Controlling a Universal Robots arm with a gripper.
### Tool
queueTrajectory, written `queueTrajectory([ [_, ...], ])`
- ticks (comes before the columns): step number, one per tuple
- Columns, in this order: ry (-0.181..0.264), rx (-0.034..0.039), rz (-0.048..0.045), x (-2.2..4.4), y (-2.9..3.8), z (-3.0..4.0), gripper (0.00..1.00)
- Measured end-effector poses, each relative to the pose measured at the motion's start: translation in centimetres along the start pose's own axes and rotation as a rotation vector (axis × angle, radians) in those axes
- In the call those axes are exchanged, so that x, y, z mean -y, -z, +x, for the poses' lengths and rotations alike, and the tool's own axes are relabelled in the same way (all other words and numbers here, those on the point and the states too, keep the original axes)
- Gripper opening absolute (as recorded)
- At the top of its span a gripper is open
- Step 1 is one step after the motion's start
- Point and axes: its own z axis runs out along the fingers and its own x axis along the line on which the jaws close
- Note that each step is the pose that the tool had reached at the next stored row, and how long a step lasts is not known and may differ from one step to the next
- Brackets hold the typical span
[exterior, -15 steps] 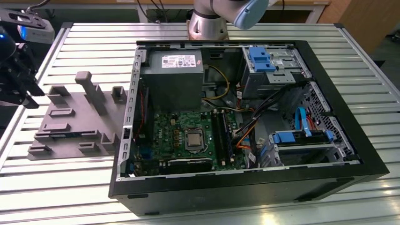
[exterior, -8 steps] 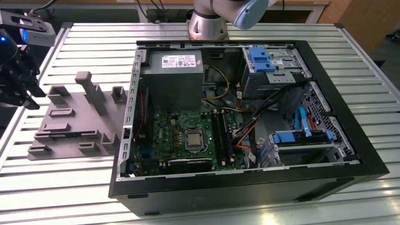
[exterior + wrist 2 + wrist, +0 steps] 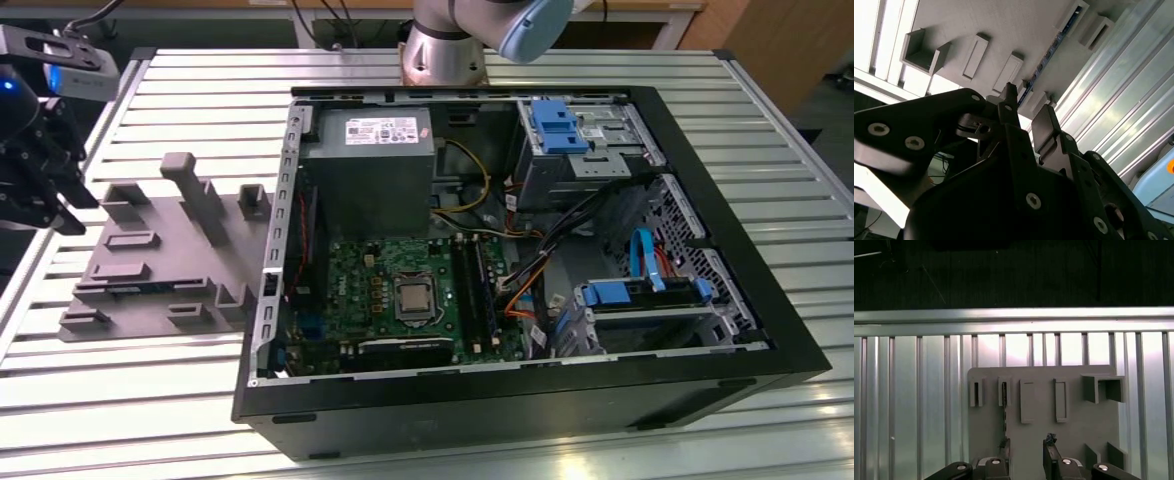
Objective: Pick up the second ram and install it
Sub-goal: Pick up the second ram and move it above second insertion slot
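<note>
Remote station, single arm. The gripper [image 3: 60, 205] hangs at the exterior view's left edge, over the grey moulded tray [image 3: 160, 250] that lies on the slatted aluminium bench [image 3: 160, 400]. In both wrist views I see the jaws standing apart with nothing between them, poised above the tray [image 3: 1074, 425] [image 3: 1004, 25]. The second ram [image 3: 1004, 415] sits in the tray, standing on its long edge as a thin dark blue-green stick with one end seated in a slotted raised block. In the second wrist view the same stick [image 3: 1051, 50] runs as a narrow dark line across the tray's flat face, between rows of raised blocks. In the first wrist view the stick's near end lines up with one fingertip [image 3: 1005, 452] rather than with the gap between the jaws. I cannot tell whether that tip touches it. On the exterior view's right, just beside the tray, the open computer case [image 3: 467, 410] lies on its side on the bench, with its green motherboard [image 3: 387, 290] facing up.
</note>
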Motion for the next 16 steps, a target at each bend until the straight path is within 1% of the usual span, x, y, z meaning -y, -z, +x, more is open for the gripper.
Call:
queueTrajectory([
  [4,0.000,0.0000,-0.0001,0.01,-0.41,0.08,0.39],
  [11,0.000,0.0000,0.0000,0.04,-1.48,0.25,0.39],
  [16,0.000,0.0000,0.0000,0.07,-2.06,0.40,0.39],
])
